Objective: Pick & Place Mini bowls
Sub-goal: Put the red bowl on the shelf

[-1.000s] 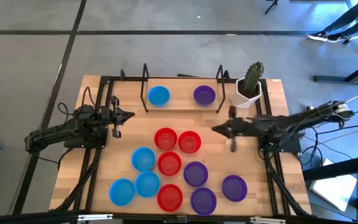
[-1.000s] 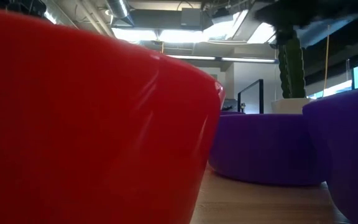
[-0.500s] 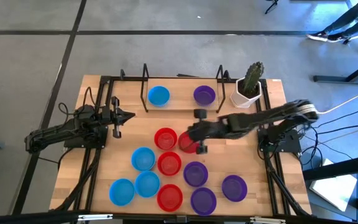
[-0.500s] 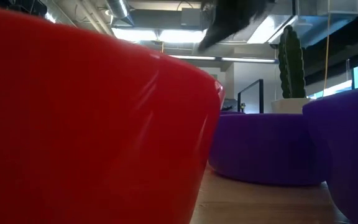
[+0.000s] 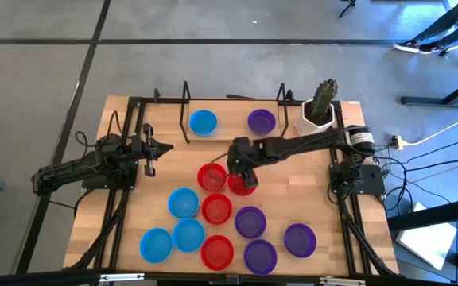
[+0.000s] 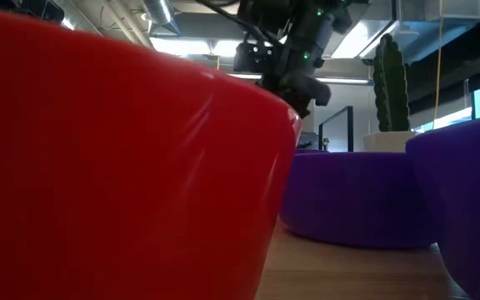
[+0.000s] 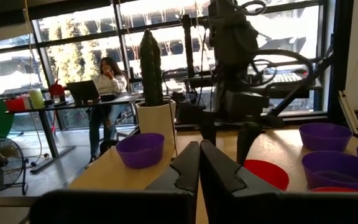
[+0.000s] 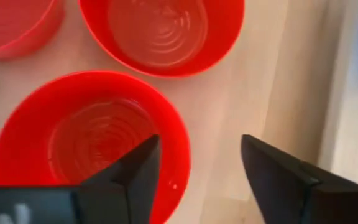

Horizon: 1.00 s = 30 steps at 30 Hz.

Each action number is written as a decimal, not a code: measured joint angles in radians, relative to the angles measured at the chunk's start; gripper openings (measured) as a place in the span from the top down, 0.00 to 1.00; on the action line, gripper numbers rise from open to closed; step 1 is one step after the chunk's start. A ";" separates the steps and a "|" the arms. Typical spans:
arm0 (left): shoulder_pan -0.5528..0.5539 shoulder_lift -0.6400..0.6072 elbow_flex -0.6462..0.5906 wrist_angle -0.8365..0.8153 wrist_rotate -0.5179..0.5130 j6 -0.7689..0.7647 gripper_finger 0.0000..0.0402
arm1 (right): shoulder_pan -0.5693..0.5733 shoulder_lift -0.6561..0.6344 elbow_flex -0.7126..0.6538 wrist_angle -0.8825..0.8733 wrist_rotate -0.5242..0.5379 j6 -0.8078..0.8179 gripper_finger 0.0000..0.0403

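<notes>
Several mini bowls in red, blue and purple sit on the table's middle and near part. A blue one (image 5: 203, 121) and a purple one (image 5: 261, 121) rest on the far rack. My right gripper (image 5: 241, 175) is open and slants down over a red bowl (image 5: 246, 187) at the centre. In the right wrist view one finger (image 8: 138, 168) stands over that bowl's inside (image 8: 92, 146) and the other (image 8: 272, 171) over bare wood, astride the rim. I see no touch. My left gripper (image 7: 199, 163) waits shut at the table's left (image 5: 164, 148).
A white pot with a cactus (image 5: 318, 111) stands at the far right corner. Two more red bowls (image 8: 160, 31) (image 8: 8, 25) lie close beside the one under my right gripper. A person sits at a desk (image 7: 107, 78) in the room beyond.
My right gripper has swung from the table's right side toward the left, out over the red bowls at the centre. It has tipped from level to slanting down and has sunk a long way. The bowls have not moved.
</notes>
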 joint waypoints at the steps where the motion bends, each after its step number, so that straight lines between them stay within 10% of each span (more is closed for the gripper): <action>1: 0.000 0.000 0.000 0.000 0.000 0.000 0.97 | -0.005 0.000 0.000 -0.002 -0.026 0.003 0.41; 30: 0.000 0.000 0.000 0.004 -0.001 0.000 0.98 | -0.023 0.001 -0.153 0.138 -0.115 0.044 0.44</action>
